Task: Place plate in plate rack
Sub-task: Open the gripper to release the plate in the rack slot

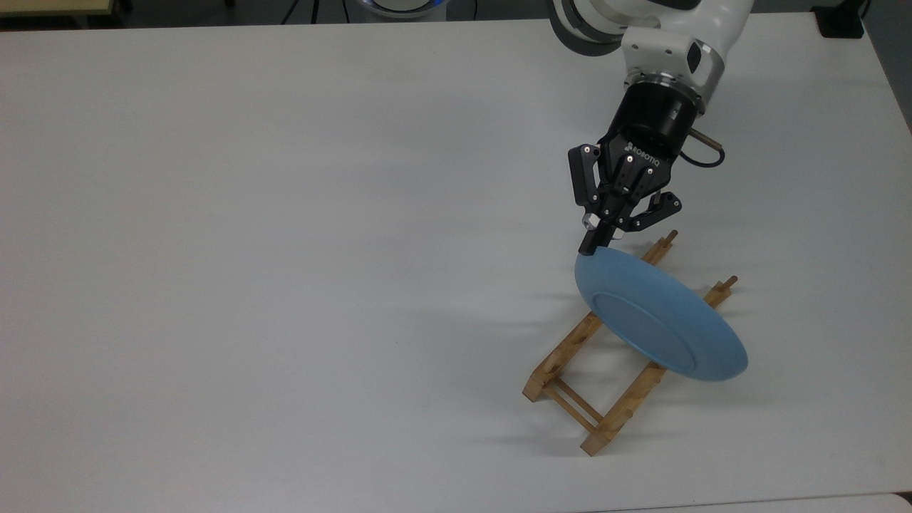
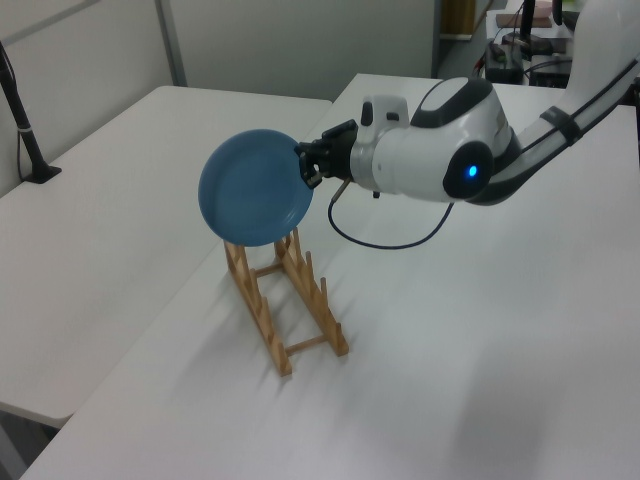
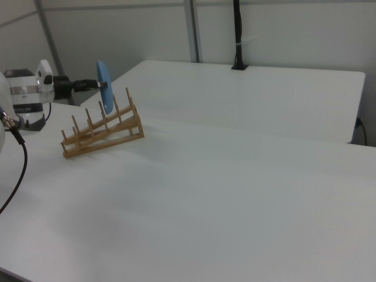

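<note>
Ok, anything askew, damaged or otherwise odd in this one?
Nothing stands out. The gripper holds the plate by its rim, on edge above the plate rack, which stands upright and whole on the white table. In the right view the plate hangs over the rack's taller end.

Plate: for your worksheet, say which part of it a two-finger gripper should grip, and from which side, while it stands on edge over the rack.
Grip the plate by its thin raised rim, coming edge-on from the side away from the plate rack, as the gripper does here. The plate stands nearly upright, so only the rim fits between two fingers, leaving its lower edge free for the slots.
</note>
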Robot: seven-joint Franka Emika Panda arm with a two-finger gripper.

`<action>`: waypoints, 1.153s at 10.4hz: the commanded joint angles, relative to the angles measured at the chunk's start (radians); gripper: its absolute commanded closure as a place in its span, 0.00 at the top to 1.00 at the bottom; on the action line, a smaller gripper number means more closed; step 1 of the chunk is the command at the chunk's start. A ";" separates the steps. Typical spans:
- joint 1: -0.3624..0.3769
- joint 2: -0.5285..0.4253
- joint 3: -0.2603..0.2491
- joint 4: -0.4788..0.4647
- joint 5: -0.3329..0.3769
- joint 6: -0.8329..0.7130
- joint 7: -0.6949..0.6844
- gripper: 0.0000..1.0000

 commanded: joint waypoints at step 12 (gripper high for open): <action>-0.019 -0.063 -0.013 0.038 0.267 -0.018 -0.009 1.00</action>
